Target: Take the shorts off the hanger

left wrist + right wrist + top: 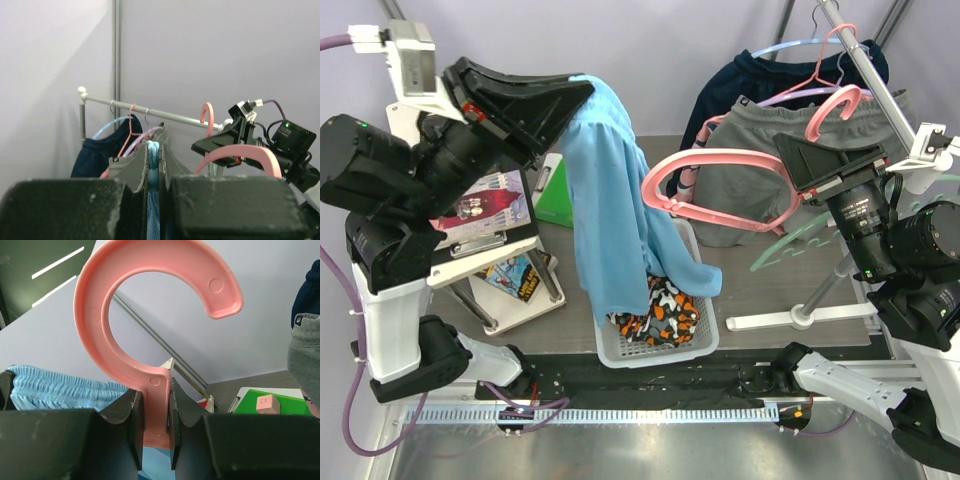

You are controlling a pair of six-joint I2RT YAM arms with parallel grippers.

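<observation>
My left gripper is shut on the waistband of the light blue shorts and holds them high; the cloth hangs down into the white basket. In the left wrist view the blue cloth is pinched between the jaws. The camouflage shorts lie in the basket. My right gripper is shut on the neck of a pink hanger, held above the table right of the blue shorts. The right wrist view shows its hook standing up from the jaws, with blue cloth behind.
A rail at the back right holds larger grey shorts, a dark navy garment and more hangers. A green box, a stand with printed cards and a booklet lie at the left.
</observation>
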